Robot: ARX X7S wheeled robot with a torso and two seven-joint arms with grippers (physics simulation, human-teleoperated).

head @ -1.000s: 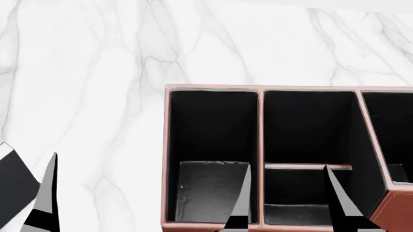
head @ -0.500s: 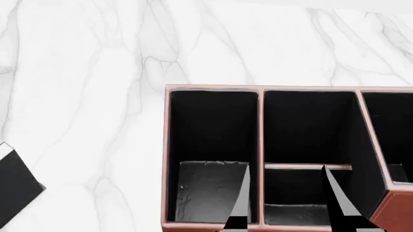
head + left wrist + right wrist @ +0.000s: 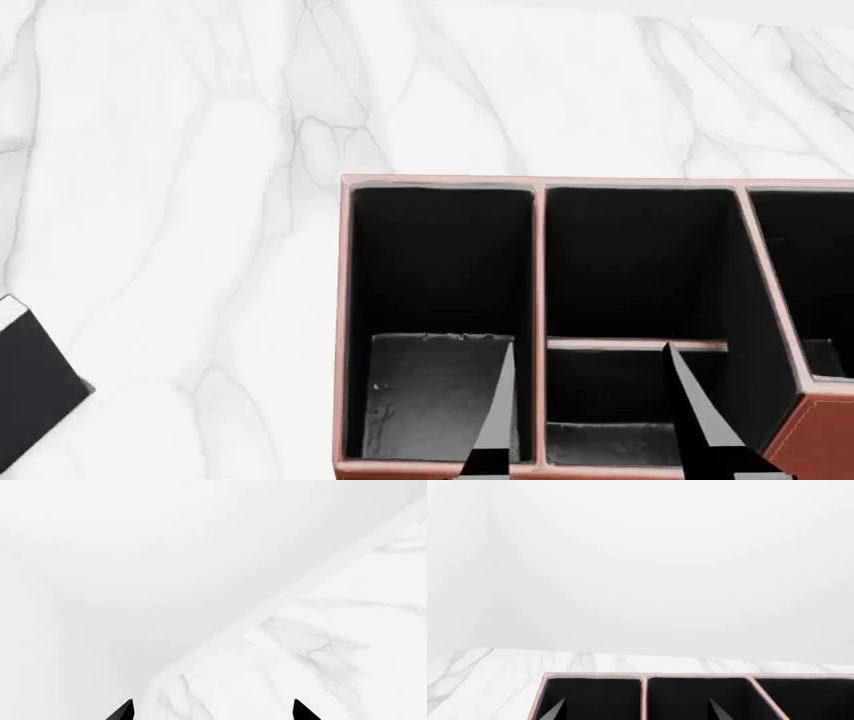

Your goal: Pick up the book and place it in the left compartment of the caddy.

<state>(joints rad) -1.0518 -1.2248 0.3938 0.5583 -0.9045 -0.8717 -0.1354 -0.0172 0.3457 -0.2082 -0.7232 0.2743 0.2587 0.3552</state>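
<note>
Book [image 3: 34,385] lay at lower left edge of head view on marble desk [image 3: 200,150], well apart from caddy [image 3: 343,330]. Left compartment [image 3: 438,300] empty. Right gripper [image 3: 594,425] fingers apart above caddy's near edge, holding nothing. Left gripper [image 3: 212,711] tips spread, likely staged for reaching book. No writing legible.

Bare simulated desk setting: white marble-look tabletop [image 3: 200,150], blank white walls [image 3: 640,555], only a reddish-brown leather-look desk organiser caddy [image 3: 539,260] hinting at an office.
</note>
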